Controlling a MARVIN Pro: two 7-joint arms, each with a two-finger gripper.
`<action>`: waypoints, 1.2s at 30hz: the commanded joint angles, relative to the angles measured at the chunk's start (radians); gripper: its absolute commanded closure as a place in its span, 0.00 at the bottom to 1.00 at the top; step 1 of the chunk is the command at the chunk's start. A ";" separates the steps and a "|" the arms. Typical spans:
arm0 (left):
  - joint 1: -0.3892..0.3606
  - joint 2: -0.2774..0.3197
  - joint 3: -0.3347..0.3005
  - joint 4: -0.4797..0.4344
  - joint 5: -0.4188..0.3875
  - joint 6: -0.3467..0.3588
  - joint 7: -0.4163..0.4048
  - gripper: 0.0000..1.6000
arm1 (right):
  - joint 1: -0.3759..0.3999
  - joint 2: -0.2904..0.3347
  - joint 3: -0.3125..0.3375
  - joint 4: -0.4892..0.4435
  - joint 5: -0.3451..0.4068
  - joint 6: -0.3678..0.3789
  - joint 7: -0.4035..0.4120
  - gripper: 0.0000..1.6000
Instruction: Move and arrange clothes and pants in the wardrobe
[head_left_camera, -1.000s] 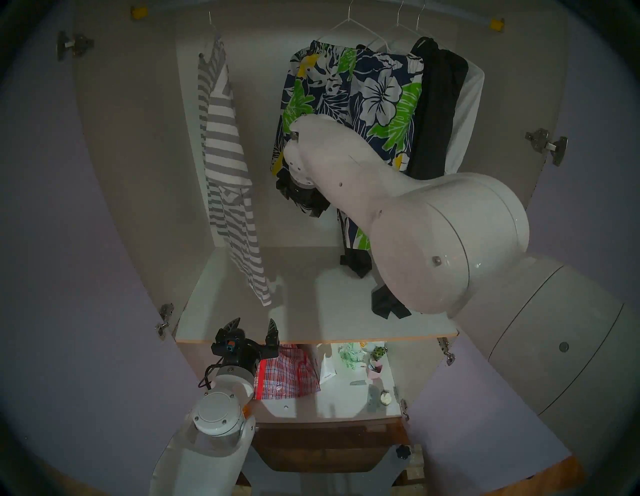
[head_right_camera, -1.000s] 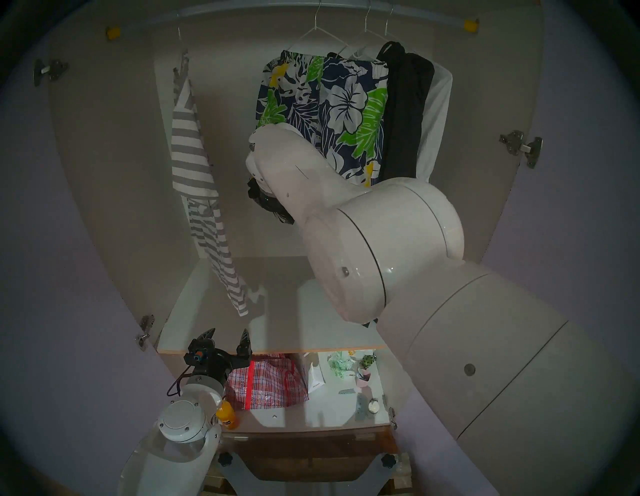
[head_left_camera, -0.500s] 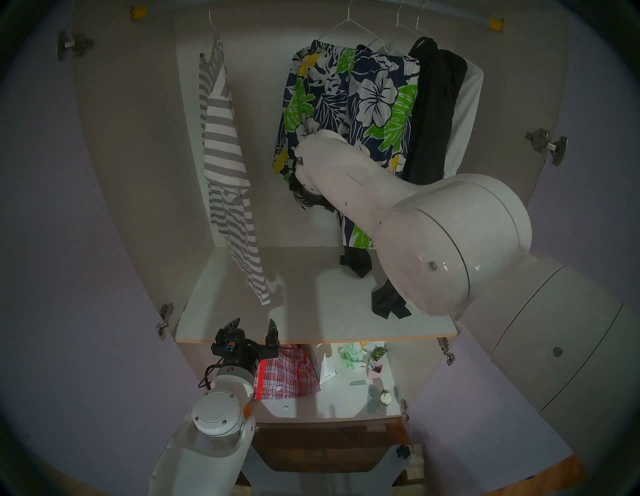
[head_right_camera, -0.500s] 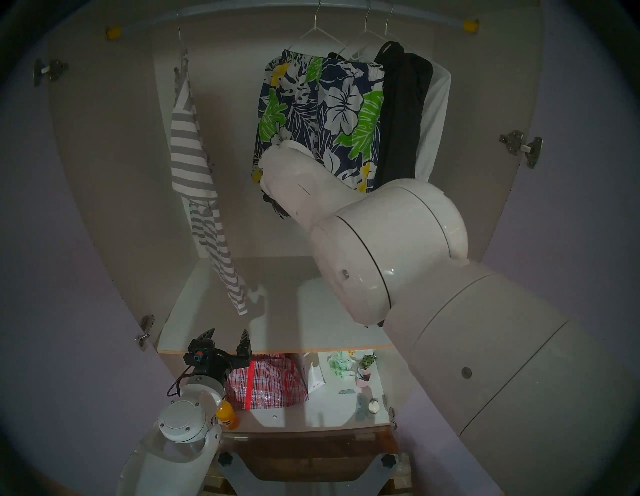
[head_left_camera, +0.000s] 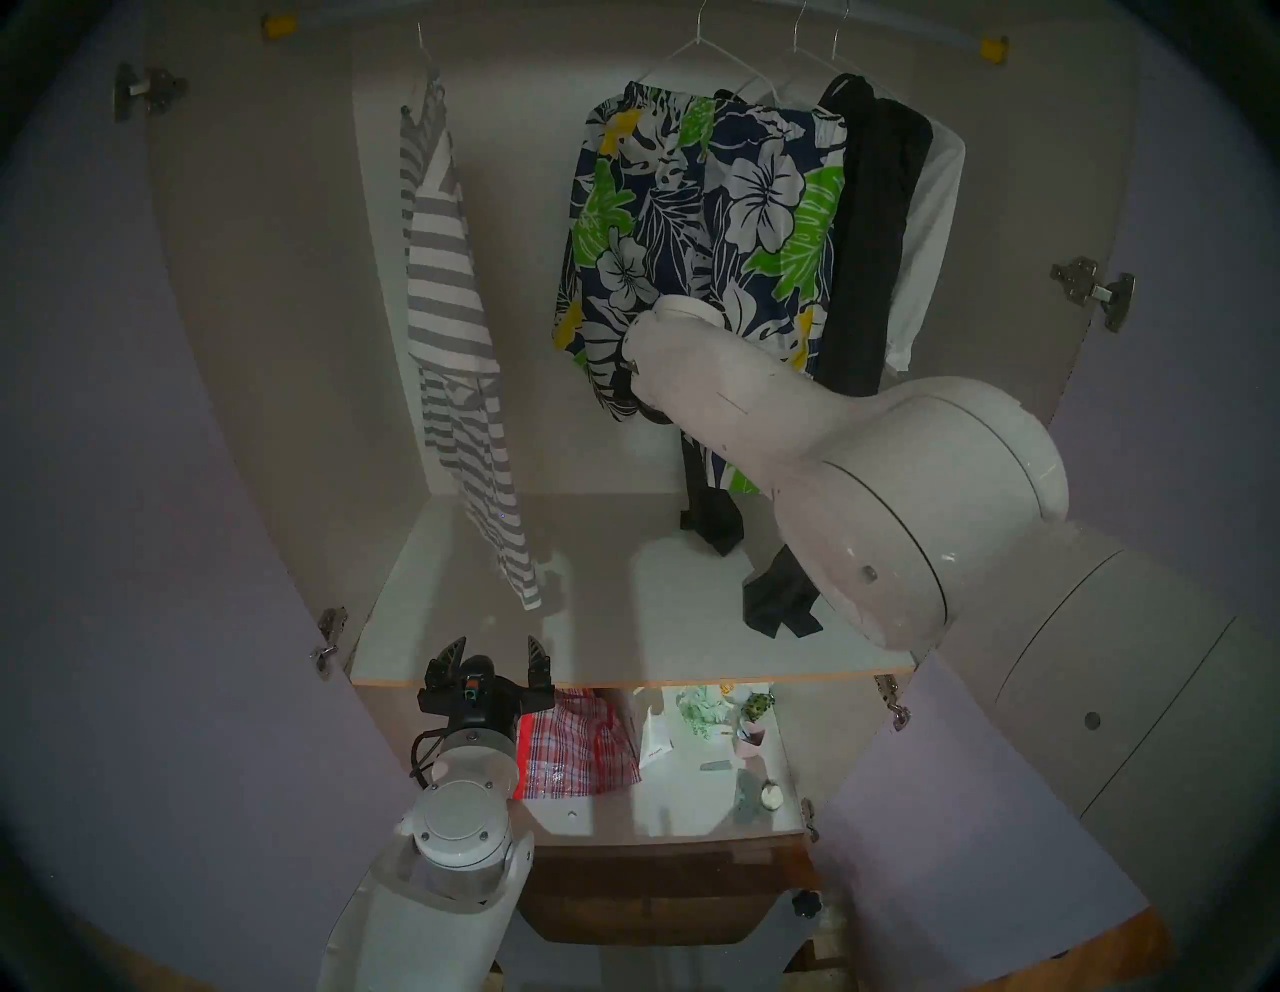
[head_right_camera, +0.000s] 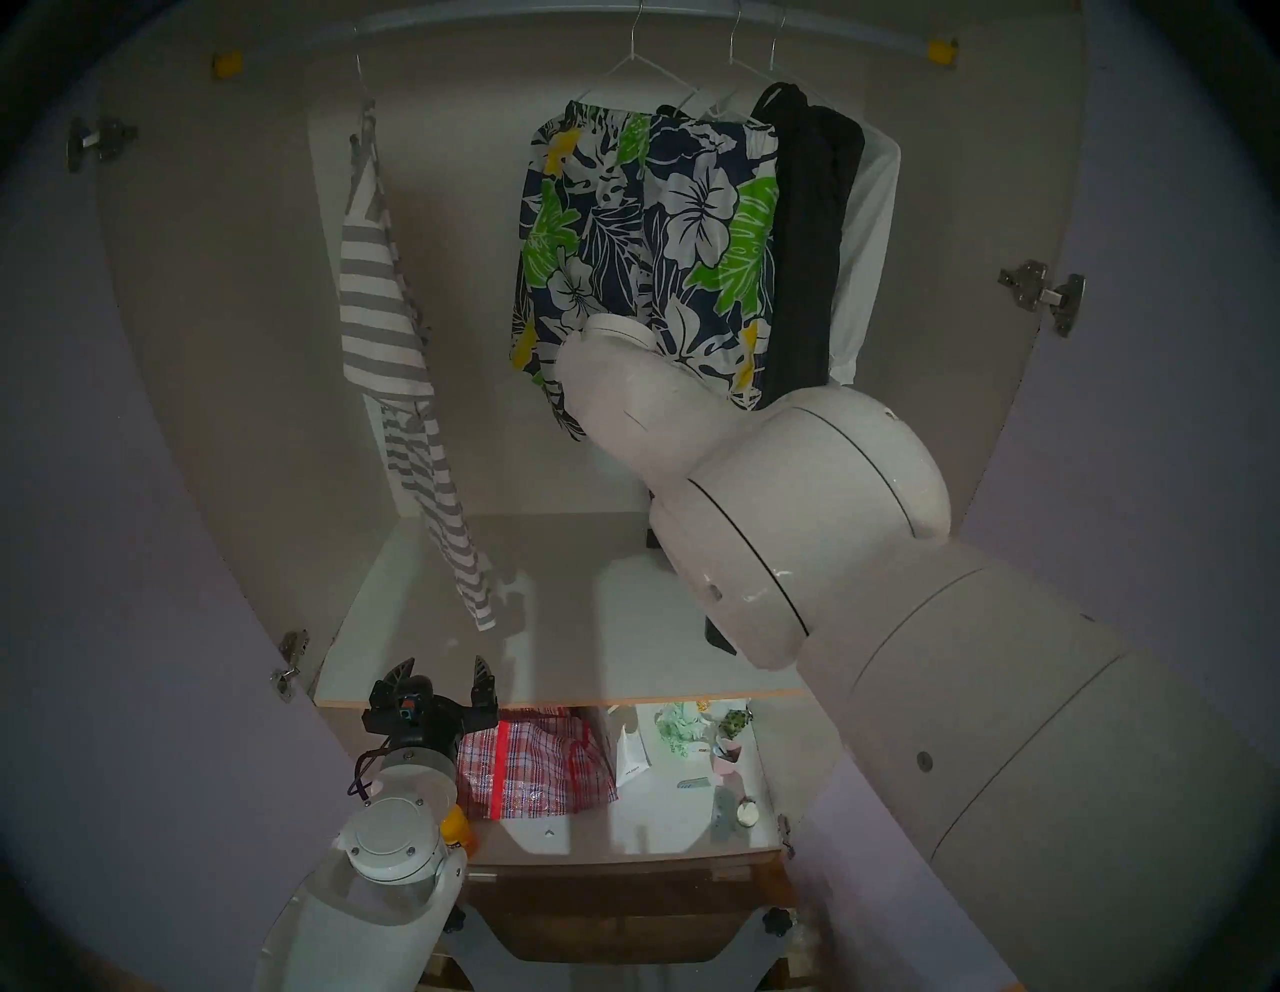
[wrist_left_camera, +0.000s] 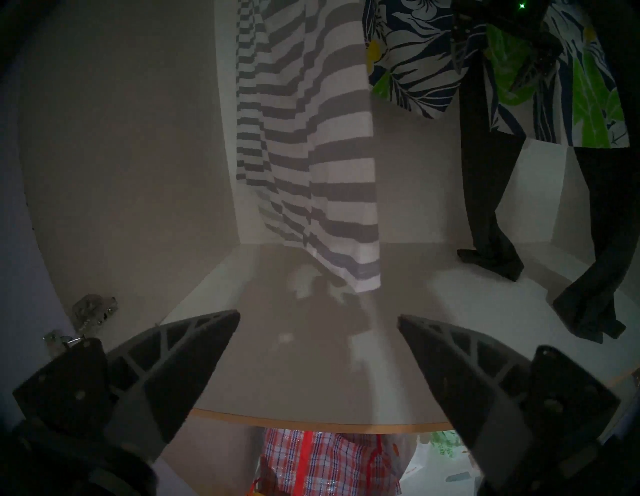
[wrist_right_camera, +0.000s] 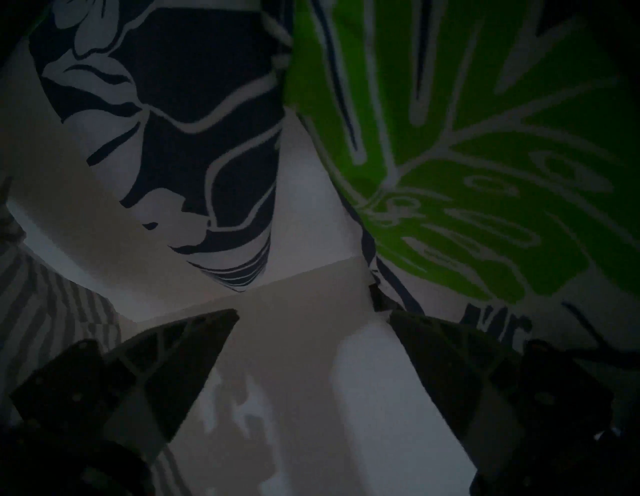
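Observation:
In the wardrobe (head_left_camera: 263, 312), a grey-and-white striped T-shirt (head_left_camera: 443, 277) hangs at the rail's left. The floral shorts (head_left_camera: 706, 208), the long black pants (head_left_camera: 873, 228) and the white blouse (head_left_camera: 931, 228) hang together at the right. The pants' legs rest on the white shelf (head_left_camera: 609, 623). My right gripper (wrist_right_camera: 314, 312) is open at the hem of the shorts (wrist_right_camera: 485, 173), between their two legs. In the head views my right wrist hides it. My left gripper (head_left_camera: 497, 641) is open and empty at the shelf's front edge (wrist_left_camera: 311, 421), below the T-shirt (wrist_left_camera: 311, 138).
Below the shelf lie a red checked bag (head_left_camera: 578, 745), an orange bottle (head_right_camera: 457, 828) and several small items (head_left_camera: 720, 713). The lilac doors (head_left_camera: 138, 554) stand open on both sides, with metal hinges (head_left_camera: 1091, 291). Yellow caps (head_left_camera: 992, 48) end the rail.
My right wrist has moved right and down along the shorts. Their left leg, bunched at the gripper before, now hangs straight. My left arm has shifted slightly to the right.

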 joint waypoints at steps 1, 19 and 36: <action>-0.118 0.051 -0.110 -0.007 -0.014 0.004 -0.026 0.00 | 0.015 0.026 -0.016 -0.004 -0.013 0.002 0.009 0.00; -0.399 0.187 -0.151 0.170 -0.126 0.013 -0.202 0.00 | -0.078 0.087 -0.202 0.018 -0.057 0.123 0.055 0.00; -0.604 0.319 -0.152 0.226 -0.123 0.064 -0.295 0.00 | -0.172 0.126 -0.340 0.018 -0.101 0.124 0.079 0.00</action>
